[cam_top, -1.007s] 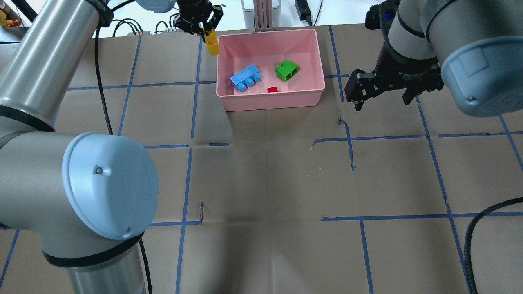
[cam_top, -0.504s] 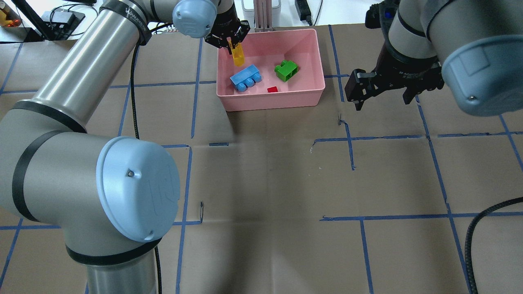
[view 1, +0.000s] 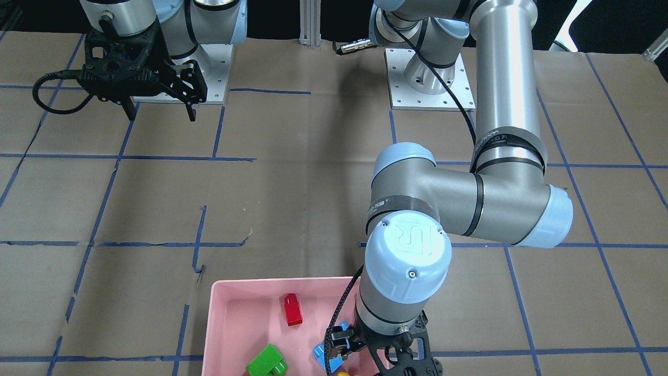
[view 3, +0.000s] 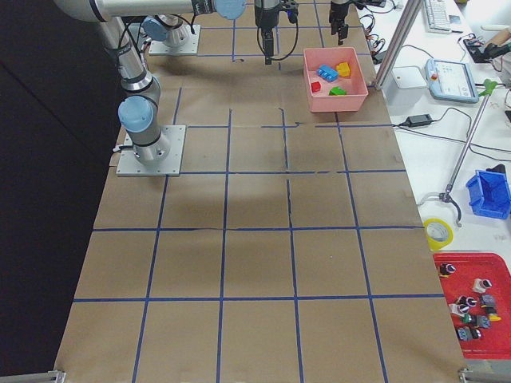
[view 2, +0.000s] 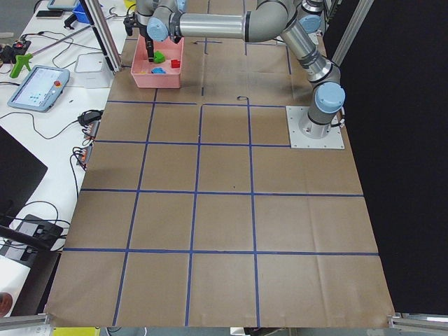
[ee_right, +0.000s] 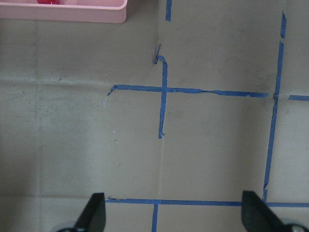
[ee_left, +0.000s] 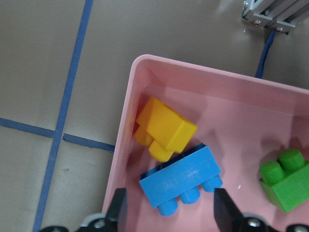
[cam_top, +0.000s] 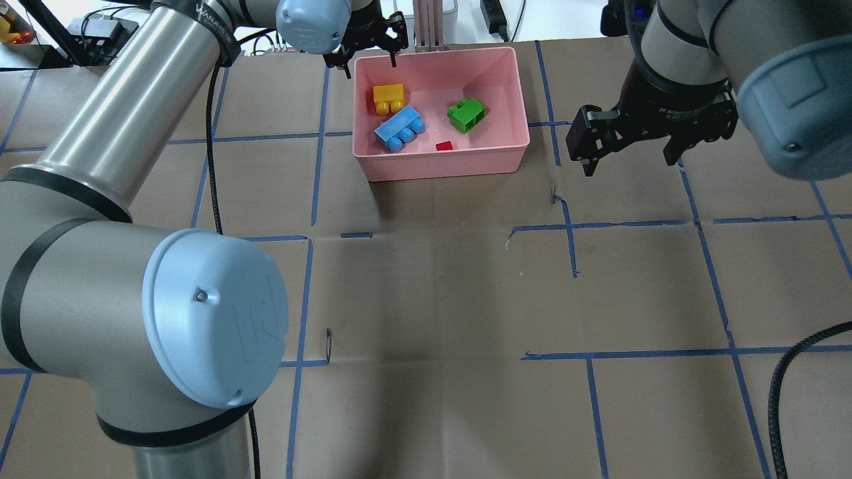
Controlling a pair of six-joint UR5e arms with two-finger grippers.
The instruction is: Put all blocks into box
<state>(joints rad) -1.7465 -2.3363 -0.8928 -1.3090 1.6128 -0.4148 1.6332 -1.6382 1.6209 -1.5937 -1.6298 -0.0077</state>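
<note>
The pink box stands at the far middle of the table. In it lie the yellow block, the blue block, the green block and the small red block. My left gripper is open and empty above the box's far left corner. Its wrist view shows the yellow block on its side against the box wall, touching the blue block, with the green block to the right. My right gripper is open and empty, hovering right of the box.
An aluminium post stands just behind the box. A black cable lies at the near right. Blue tape lines cross the brown paper table cover. The right wrist view catches the box's edge at the top left.
My left gripper carried the yellow block from outside the rim to over the box and opened. The block now lies in the box beside the blue one. The right gripper barely shifted.
</note>
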